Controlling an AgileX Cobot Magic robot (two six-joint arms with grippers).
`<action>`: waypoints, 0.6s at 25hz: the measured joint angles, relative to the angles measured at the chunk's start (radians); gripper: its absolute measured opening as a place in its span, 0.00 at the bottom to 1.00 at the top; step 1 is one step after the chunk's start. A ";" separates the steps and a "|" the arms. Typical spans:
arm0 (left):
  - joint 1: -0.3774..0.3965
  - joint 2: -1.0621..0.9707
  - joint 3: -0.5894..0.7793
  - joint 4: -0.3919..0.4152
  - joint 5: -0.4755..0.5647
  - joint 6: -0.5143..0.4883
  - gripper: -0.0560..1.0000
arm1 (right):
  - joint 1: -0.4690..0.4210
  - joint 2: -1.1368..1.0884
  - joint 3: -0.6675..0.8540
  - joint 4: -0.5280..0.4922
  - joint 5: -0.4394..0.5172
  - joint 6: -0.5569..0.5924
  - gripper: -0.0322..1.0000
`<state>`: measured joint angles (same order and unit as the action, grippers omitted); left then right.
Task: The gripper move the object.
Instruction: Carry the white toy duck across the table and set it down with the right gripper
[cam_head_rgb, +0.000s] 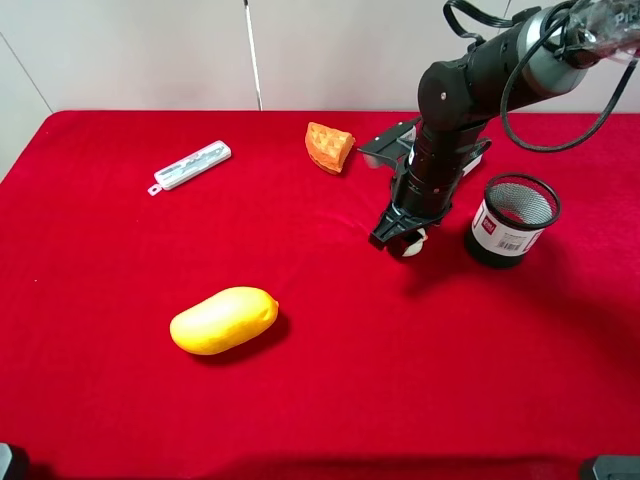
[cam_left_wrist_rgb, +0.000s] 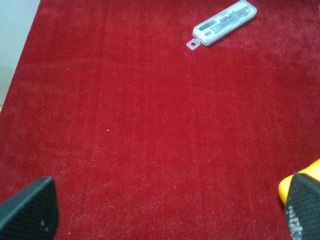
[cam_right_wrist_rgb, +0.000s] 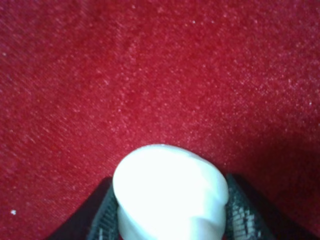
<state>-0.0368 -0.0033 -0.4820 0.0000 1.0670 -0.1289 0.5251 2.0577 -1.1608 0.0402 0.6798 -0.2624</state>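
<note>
My right gripper (cam_head_rgb: 403, 240) is down on the red cloth, left of the mesh cup, and its black fingers are shut on the object, a tiny white duck (cam_head_rgb: 412, 246). In the right wrist view the white duck (cam_right_wrist_rgb: 170, 195) fills the space between the two fingers (cam_right_wrist_rgb: 102, 220), pressed from both sides. The left gripper (cam_left_wrist_rgb: 170, 210) is open: its two fingertips (cam_left_wrist_rgb: 30, 210) stand far apart over bare cloth, with nothing between them. That left arm does not show in the exterior high view.
A yellow mango (cam_head_rgb: 224, 320) lies front left and also shows as the mango (cam_left_wrist_rgb: 300, 182) edge by the left gripper's right fingertip. An orange sponge wedge (cam_head_rgb: 329, 146) and a clear plastic case (cam_head_rgb: 192, 165) lie at the back. A black mesh cup (cam_head_rgb: 512, 220) stands right of the gripper.
</note>
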 joint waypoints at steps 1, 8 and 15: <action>0.000 0.000 0.000 0.000 0.000 0.000 0.90 | 0.000 0.000 0.000 0.000 0.000 0.001 0.35; 0.000 0.000 0.000 0.000 0.000 0.000 0.90 | 0.000 -0.035 0.000 0.000 0.012 0.001 0.35; 0.000 0.000 0.000 0.000 0.000 0.000 0.90 | 0.023 -0.129 0.000 -0.013 0.039 0.001 0.35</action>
<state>-0.0368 -0.0033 -0.4820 0.0000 1.0670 -0.1289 0.5486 1.9289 -1.1608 0.0270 0.7186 -0.2615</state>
